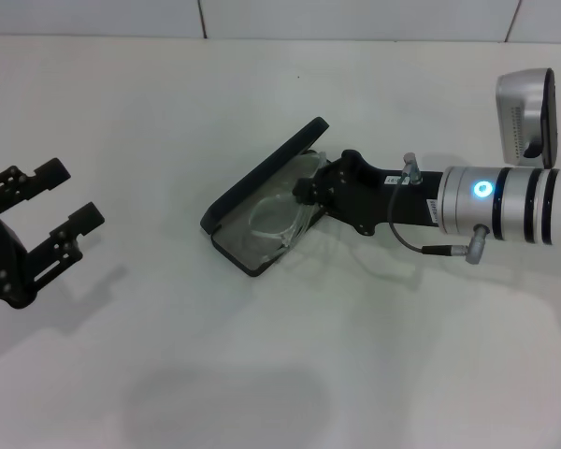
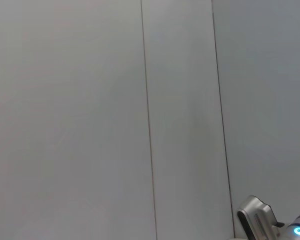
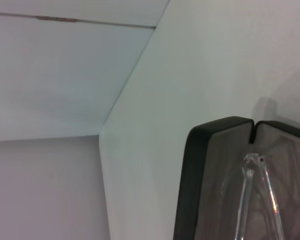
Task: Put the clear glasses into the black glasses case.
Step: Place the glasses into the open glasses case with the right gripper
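Head view. Black glasses case (image 1: 252, 201) open near table centre, lid raised toward 12 o'clock, tray toward 6. Clear glasses (image 1: 276, 223) lying in the tray, lenses over the grey lining, possibly resting partly on the 3 o'clock rim. Right gripper (image 1: 309, 192) reaching in from 3 o'clock, tip at the tray's near edge, clenched on the glasses. Left gripper (image 1: 51, 215) parked at 9 o'clock, well apart from the case, fingers spread, holding nothing.

Left wrist view. Only grey wall panels; a bit of the right arm (image 2: 290, 227) at the corner. Nothing of the task here.

Right wrist view. Case corner (image 3: 200, 165) with hinge notch, grey lining, two clear temple arms (image 3: 255, 200) running across the tray. Own fingers not shown.

Judgement: placing step, nearly done. Best to settle the frame flat inside the rim before letting go, temples folded within the tray, then back out toward 3 o'clock low and straight, avoiding the raised lid. Risk: the frame catching on the rim and tipping out. White table (image 1: 262, 374) open at 6 and 9 o'clock; far edge and wall at 12 o'clock, clear of the case.
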`<state>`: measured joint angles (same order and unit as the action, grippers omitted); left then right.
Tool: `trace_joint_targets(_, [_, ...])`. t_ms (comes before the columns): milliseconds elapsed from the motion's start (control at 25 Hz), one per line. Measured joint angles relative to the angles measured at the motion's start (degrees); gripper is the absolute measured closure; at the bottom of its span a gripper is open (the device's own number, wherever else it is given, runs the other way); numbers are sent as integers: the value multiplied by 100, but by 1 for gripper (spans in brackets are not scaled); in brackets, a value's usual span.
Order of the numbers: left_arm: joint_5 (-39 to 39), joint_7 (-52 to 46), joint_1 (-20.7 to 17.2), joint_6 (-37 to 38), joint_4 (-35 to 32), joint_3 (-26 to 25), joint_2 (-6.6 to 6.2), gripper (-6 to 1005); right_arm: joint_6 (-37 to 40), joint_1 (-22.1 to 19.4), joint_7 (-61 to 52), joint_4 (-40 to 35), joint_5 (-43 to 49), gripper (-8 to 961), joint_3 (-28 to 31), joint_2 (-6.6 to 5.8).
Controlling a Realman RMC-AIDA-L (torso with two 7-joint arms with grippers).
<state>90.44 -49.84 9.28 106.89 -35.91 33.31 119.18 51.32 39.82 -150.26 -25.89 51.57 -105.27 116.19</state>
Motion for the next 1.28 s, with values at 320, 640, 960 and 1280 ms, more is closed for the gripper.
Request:
trace_joint_targets(320, [-1,55,-14,6,49,2,17,438,-193,3,84,-121,-63,888,-116,0])
trace_joint_targets(640, [-1,73,-22,8,58,0,18,439,-349,19,93,-153,-68,870,-162,0])
trace_joint_targets(960, [-1,71,-10,8,67,0,17,439,-415,43,93,-228,-79,852,-189,0])
trace_joint_targets(1280, [0,71,21,8,109,0,5,439,-477,67,200,-234,-220,834,-298,0])
